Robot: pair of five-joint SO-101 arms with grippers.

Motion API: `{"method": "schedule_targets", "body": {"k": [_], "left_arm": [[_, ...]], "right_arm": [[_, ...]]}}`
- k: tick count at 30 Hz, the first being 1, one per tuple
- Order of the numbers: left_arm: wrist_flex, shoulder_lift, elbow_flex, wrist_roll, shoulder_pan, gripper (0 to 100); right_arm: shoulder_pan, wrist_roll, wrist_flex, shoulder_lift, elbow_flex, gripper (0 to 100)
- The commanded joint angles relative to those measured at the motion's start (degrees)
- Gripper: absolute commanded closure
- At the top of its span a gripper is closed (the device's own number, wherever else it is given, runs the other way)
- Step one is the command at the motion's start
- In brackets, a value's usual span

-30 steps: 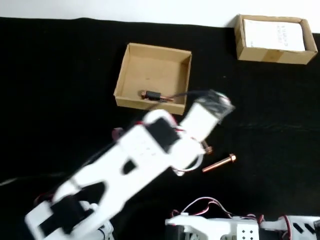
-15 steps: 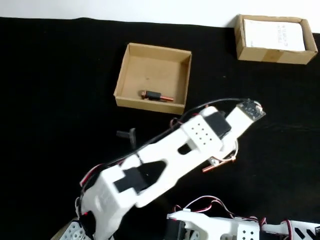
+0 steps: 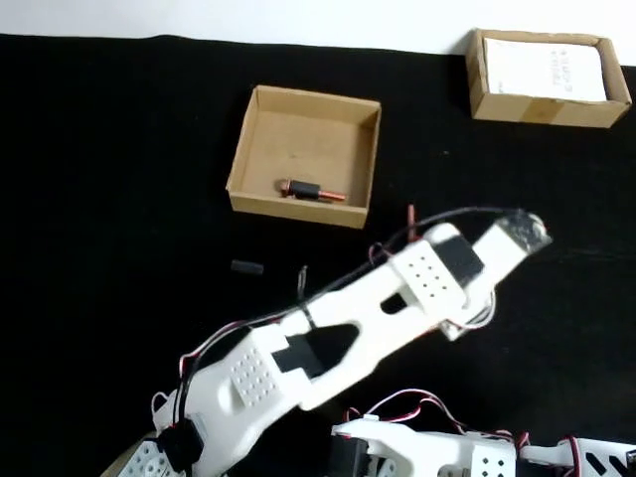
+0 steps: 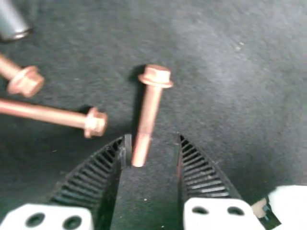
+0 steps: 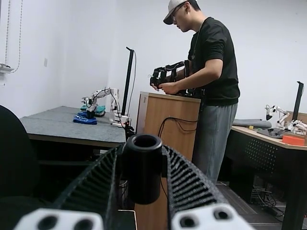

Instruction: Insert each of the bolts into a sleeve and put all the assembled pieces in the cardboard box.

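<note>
I count three bolts at my left jaws (one between them). One sleeve sits inside my right jaws; two cardboard boxes.

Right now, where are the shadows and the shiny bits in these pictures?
Left wrist view: the bolt reaching into the open left hand throws a dark shadow on the cloth along one side. Right wrist view: the black sleeve gripped by the right hand has a soft shine on its rim. High view: the white paper is the brightest spot.
</note>
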Motion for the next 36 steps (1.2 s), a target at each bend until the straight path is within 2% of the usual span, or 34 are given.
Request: {"method": "schedule_targets", "body": {"k": [1, 19, 21, 24, 25, 27, 31, 36], "left_arm": [[-0.6, -0.5, -2.1, -0.2, 1.4, 84], [-9.2, 8.4, -2.3, -0.3, -1.5, 84], [-9.9, 9.3, -2.3, -0.3, -1.9, 88], [-11.3, 9.9, -2.3, -0.3, -2.0, 100], [-11.3, 9.8, -2.3, -0.3, -2.0, 98], [-11.3, 9.6, -2.6, -0.3, -1.9, 100], [-9.2, 9.6, -9.5, -0.2, -1.9, 99], [1.9, 9.6, -27.9, 0.0, -1.7, 99]], "right_arm": [[0.1, 0.4, -1.4, -0.4, 6.1, 99.1], [0.1, 1.4, -1.4, -0.4, 6.1, 99.1], [0.1, 1.4, -1.3, -0.4, 6.0, 99.1], [0.1, 1.4, -1.3, -0.4, 6.1, 99.1], [0.1, 1.4, -1.3, -0.4, 6.1, 99.1], [0.1, 1.2, -1.3, -0.4, 6.2, 99.1], [-1.2, 1.1, -0.8, -0.4, 6.4, 99.1], [-5.8, 1.3, 2.0, -0.4, 8.0, 99.1]]}}
